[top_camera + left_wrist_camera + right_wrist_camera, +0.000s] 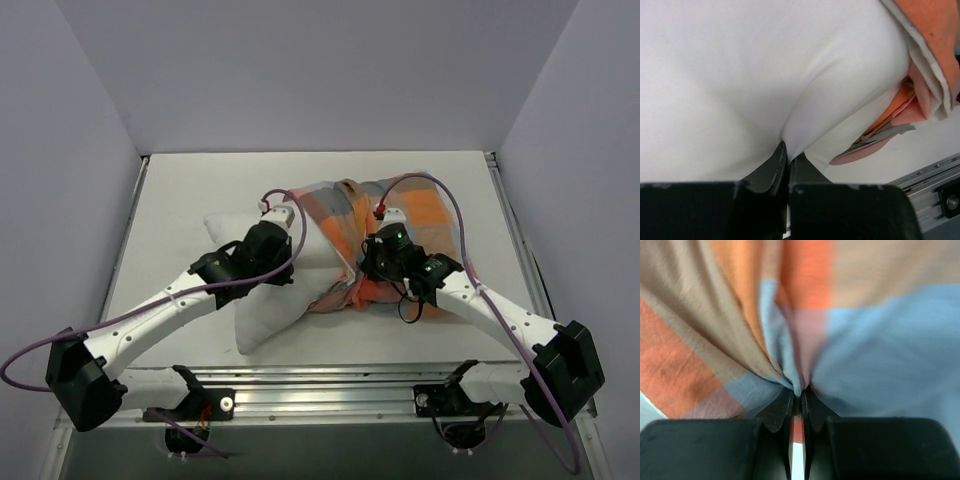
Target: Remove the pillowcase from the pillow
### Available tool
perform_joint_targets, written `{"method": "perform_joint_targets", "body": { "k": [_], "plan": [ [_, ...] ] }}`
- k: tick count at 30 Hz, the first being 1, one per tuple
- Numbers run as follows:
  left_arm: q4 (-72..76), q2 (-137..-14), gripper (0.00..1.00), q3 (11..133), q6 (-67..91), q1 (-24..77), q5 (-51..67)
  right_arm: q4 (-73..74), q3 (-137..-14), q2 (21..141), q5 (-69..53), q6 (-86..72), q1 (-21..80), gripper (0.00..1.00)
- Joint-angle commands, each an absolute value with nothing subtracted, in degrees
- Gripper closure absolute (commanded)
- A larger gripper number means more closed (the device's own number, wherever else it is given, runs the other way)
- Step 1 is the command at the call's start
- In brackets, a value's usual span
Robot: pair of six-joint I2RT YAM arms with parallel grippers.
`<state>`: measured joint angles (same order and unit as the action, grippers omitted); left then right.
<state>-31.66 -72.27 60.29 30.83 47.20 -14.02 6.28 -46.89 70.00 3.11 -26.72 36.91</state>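
Observation:
The white pillow [262,312] lies across the middle of the table, its left half bare. Its right half sits inside the checked orange, blue and peach pillowcase [420,212]. My left gripper [278,232] is shut on a pinch of the pillow's white cloth [765,75], just left of the pillowcase's open edge [927,65]. My right gripper [372,262] is shut on a gathered fold of the pillowcase [805,340] near its bunched opening. Folds of cloth radiate from both pinch points.
The grey table [180,200] is walled by pale panels at the back and both sides. A metal rail [330,385] runs along the near edge between the two arm bases. Purple cables loop above each wrist.

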Motion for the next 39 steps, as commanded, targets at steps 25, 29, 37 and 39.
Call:
{"method": "perform_joint_targets", "body": {
  "k": [25,29,37,39],
  "plan": [
    [-42.28,-44.48,0.98,50.56,28.56,22.49,11.78,8.97,-51.86,64.08,-6.32,-21.97,0.95,0.91],
    [-40.78,-44.82,0.98,49.31,31.72,25.4,9.14,9.05,-51.86,59.69,-6.25,-24.87,13.33,0.67],
    [-34.02,-52.28,0.98,55.18,38.32,27.16,4.5,16.86,-55.28,58.09,8.35,-29.27,36.46,0.38],
    [-32.44,-55.54,0.98,58.43,39.28,27.16,3.08,19.32,-56.77,59.93,8.52,-29.18,40.15,0.34]
  ]
}}
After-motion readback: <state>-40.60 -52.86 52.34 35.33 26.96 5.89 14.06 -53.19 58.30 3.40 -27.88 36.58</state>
